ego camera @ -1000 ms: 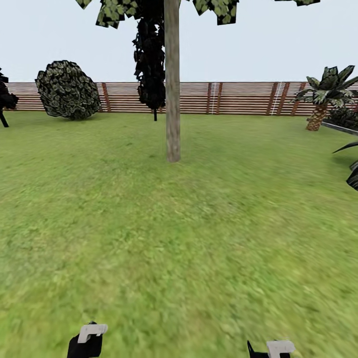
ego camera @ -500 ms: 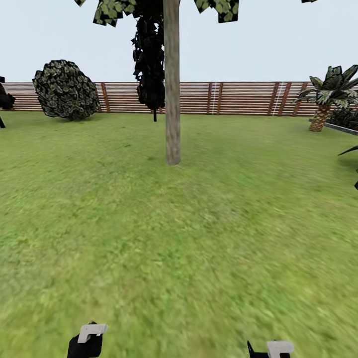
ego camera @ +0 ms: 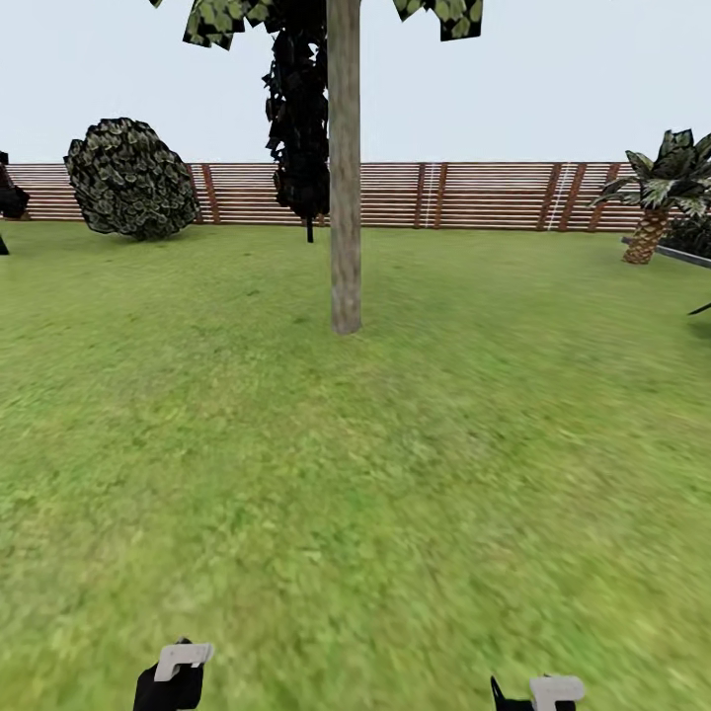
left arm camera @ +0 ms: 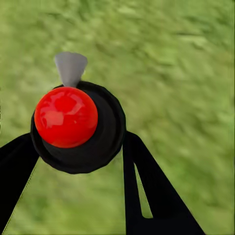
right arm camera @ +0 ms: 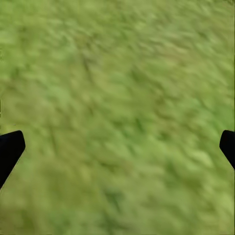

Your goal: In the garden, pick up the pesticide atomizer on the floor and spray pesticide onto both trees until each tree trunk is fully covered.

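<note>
Well short of the tree trunk, the left gripper is pinching the pesticide atomizer low over the lawn, while the right gripper is hanging spread wide.

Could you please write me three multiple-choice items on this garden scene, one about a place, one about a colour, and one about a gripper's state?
1. Where does the tree trunk stand?
A. on the lawn before the fence
B. behind the fence
C. beside the palm

2. What colour is the sprayer's knob?
A. blue
B. red
C. yellow

3. How is the right gripper?
A. shut on a bottle
B. shut, empty
C. open, empty

Answers: 1 A, the fence runs behind it. 2 B, the left wrist view shows a red ball. 3 C, its fingers are wide apart over grass.
</note>
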Available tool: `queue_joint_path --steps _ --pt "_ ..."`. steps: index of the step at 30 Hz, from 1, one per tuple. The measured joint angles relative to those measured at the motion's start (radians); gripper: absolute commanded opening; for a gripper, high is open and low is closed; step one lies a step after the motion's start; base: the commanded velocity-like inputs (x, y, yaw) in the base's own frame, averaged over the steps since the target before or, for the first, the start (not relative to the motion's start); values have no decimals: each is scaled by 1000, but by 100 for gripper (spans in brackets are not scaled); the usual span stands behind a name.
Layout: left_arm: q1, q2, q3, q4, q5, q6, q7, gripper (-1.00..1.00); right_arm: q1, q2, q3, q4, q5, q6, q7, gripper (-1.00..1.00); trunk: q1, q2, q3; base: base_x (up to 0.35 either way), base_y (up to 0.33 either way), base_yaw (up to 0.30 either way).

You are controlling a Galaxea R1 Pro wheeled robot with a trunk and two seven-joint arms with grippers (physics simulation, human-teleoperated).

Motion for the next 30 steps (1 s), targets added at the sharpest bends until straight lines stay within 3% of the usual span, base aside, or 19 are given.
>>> queue_joint_path --steps 30 --pt "0 0 0 0 0 0 0 -100 0 1 0 0 0 1 0 100 0 0 0 338 0 21"
